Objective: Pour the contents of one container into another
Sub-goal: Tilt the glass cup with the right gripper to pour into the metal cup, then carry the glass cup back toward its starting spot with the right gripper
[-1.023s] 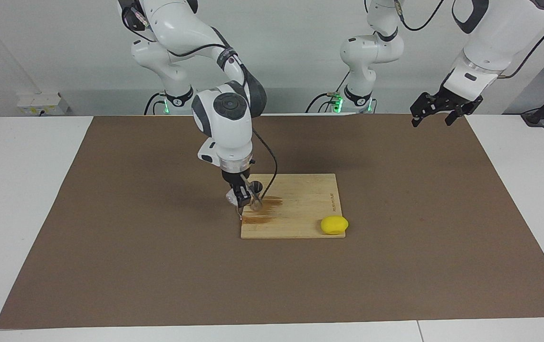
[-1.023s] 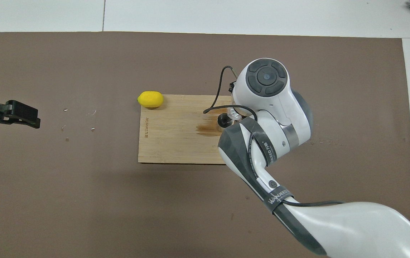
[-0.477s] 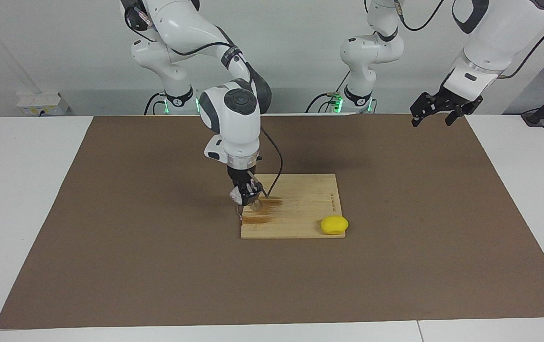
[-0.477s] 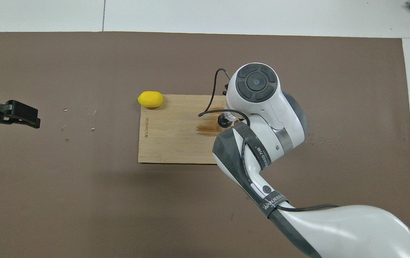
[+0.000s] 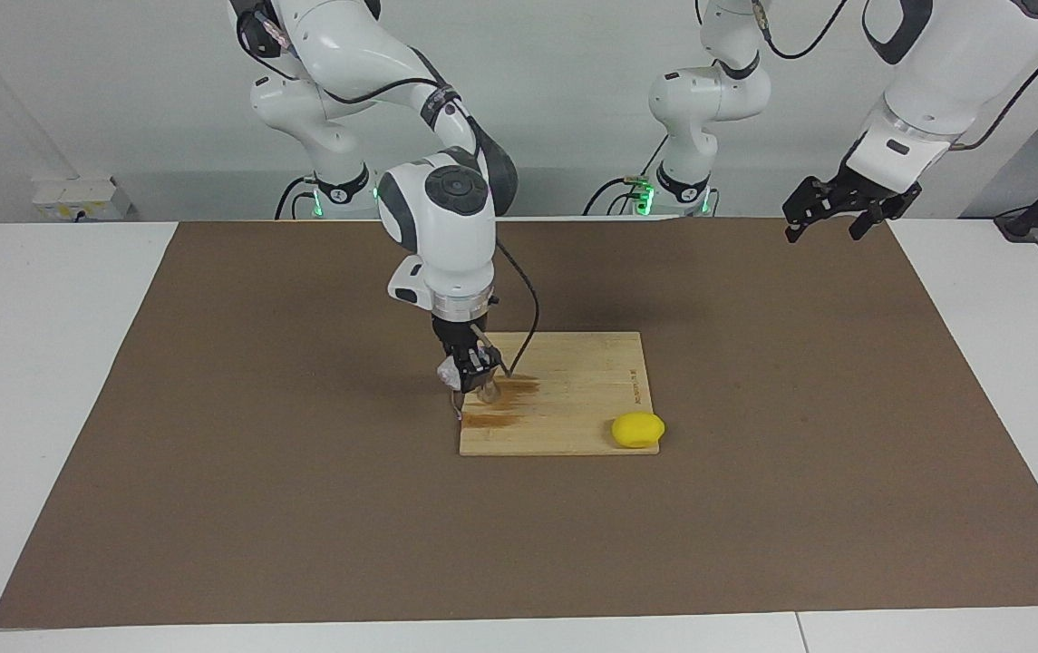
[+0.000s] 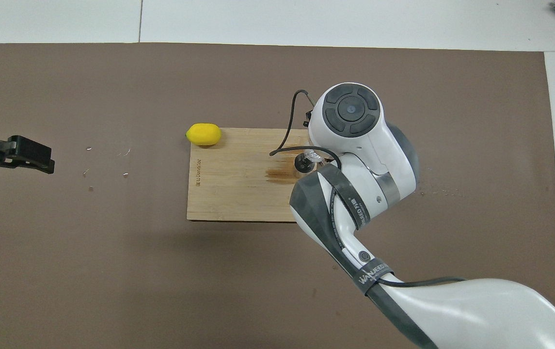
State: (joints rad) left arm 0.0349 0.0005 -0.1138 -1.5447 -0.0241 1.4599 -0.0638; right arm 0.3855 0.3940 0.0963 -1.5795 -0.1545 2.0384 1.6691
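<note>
— Lying under the cutting board [image 5: 573, 399]?

— Spreading beneath it, a brown mat [image 5: 301, 508], covering most of a white table [image 5: 29, 381]. Rising past the table, a pale wall. Darkening the board toward its right-arm end, a brown stain [image 5: 502, 414].

— Hiding anything?

— Blocking that end of the board in the overhead view, the right arm's bulky wrist. Peeking out beneath it, only the jigger [image 5: 489, 390], standing on the board by the stain, and part of the clear cup [image 5: 443, 372]. Clamping on the clear cup, tilted just beside the jigger over the board's edge: the right gripper [image 5: 464, 379]. Touching the jigger or not: cannot tell.

— And waiting?

— Hanging well apart from the board, over the mat's left-arm end, the left gripper [image 5: 831, 218], fingers standing apart.

— Reading any writing?

— Running along the board's left-arm end, burnt-in lettering [image 6: 198, 172], too small to read. Wrapping the right arm, a lettered band [image 6: 372, 274], hard to make out. Sitting on the board's corner near that lettering, partly overhanging, a lemon [image 5: 637, 429].
</note>
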